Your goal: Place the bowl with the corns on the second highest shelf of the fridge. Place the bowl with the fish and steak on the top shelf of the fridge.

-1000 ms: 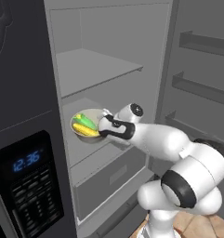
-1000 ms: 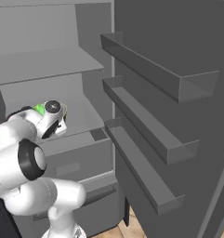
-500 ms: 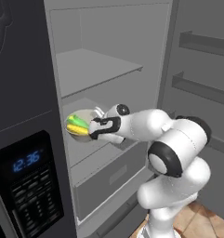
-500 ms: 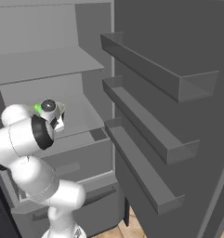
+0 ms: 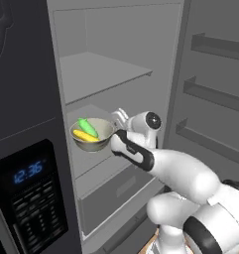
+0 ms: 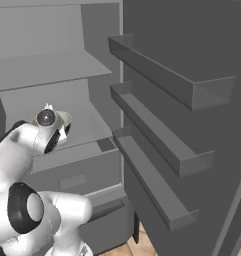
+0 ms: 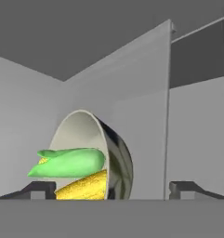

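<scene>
Fridge [image 5: 27, 124]: stood open, dark grey outside, pale grey inside.
Clock panel [image 5: 29, 171]: black, blue digits, on the microwave at lower left.
Bowl with the corns [image 5: 92, 134]: sat on the second highest shelf [image 5: 86, 166], below the top shelf [image 5: 98, 74].
Corns [image 5: 86, 131]: one yellow and one green cob lay inside the bowl.
Gripper [image 5: 116, 130]: jaws stood wide at the bowl's right rim, one finger [image 7: 185, 188] clear of it.
Door racks [image 6: 162, 115]: three, on the right.

A kitchen — open fridge [image 5: 116, 74] with shelves, microwave panel [image 5: 29, 198].
</scene>
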